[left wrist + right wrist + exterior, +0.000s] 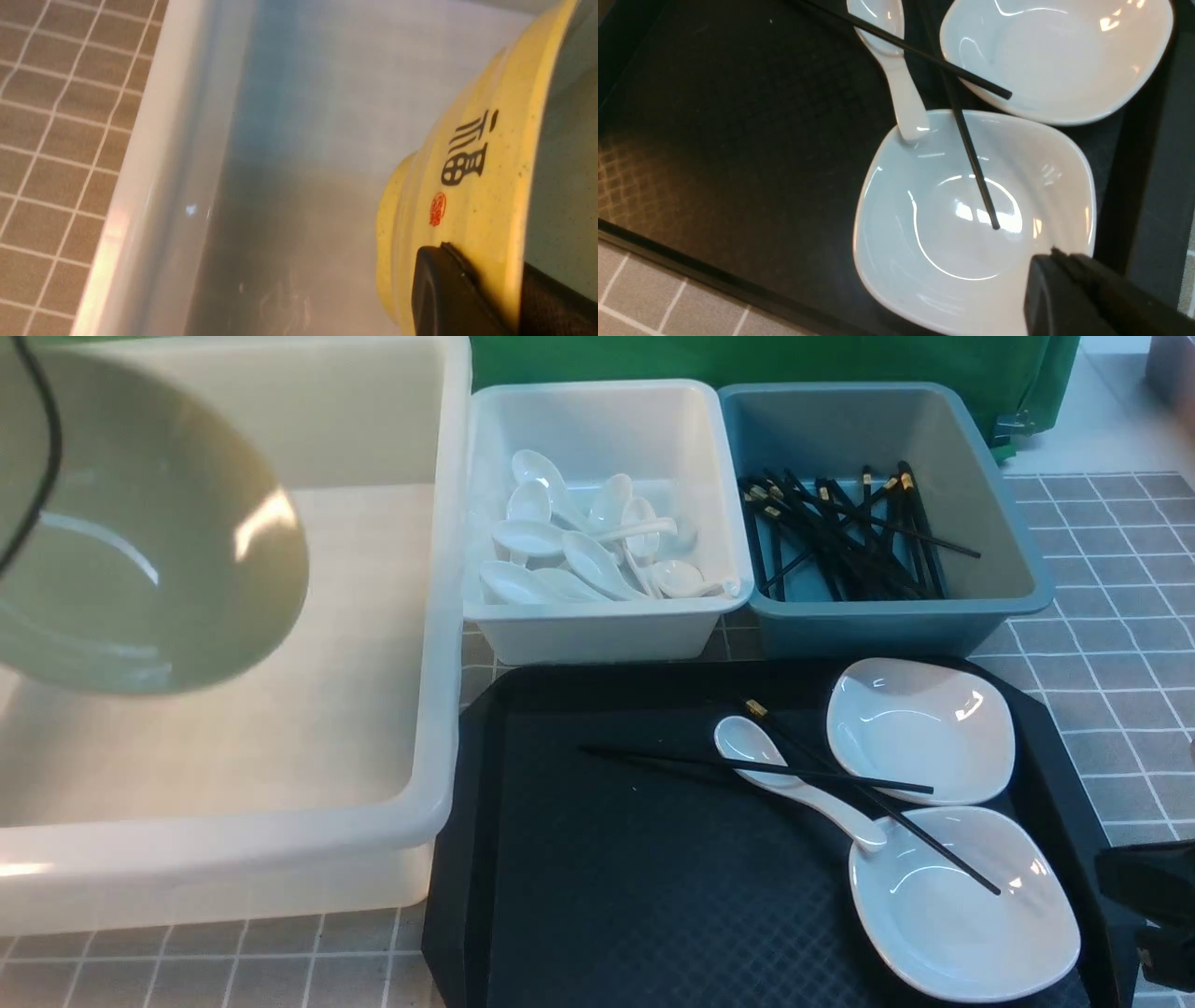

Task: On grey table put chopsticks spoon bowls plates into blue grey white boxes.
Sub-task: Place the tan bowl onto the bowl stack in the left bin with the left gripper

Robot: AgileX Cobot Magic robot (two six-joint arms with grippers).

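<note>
Glossy yellow-olive bowl [140, 532], rim pinched in my left gripper [504, 289], hangs over the translucent whitish plastic tub [446, 616]. Next, I judge: lower, then release.

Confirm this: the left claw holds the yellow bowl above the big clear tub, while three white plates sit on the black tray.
Wrong count. The front view shows only two white plates on the black tray. The rest is right.

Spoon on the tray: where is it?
Front view, right of centre: the spoon lies on the black tray under a chopstick, handle tip touching the nearer plate.
</note>
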